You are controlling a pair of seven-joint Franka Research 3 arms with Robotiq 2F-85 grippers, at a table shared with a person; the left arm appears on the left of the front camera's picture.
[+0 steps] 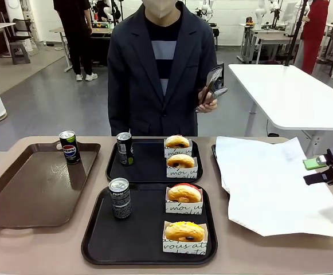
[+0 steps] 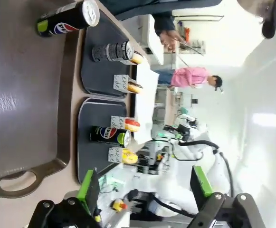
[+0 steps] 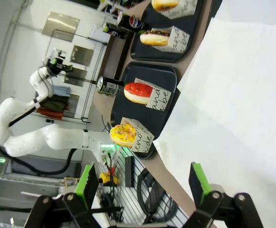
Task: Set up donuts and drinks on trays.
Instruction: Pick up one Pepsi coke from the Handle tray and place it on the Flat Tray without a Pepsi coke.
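Looking mid-frame, we see each black tray (image 1: 149,252) holding two donuts (image 1: 184,193) and a can (image 1: 120,197), presumably finished; both tools, left (image 2: 145,190) and right (image 3: 145,183), stand open, empty.

I see two black plastic trays (image 1: 149,243), faintly glossy | slim dark metal cans (image 1: 120,198), shiny silver tops | white matt paper sheet (image 1: 269,183) | brown smooth plastic tray (image 1: 23,195)

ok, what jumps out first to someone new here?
Two black trays mid-table, each with two donuts in paper holders and a dark can. A third can stands on the brown tray at left. Across the table, a person holds tongs.
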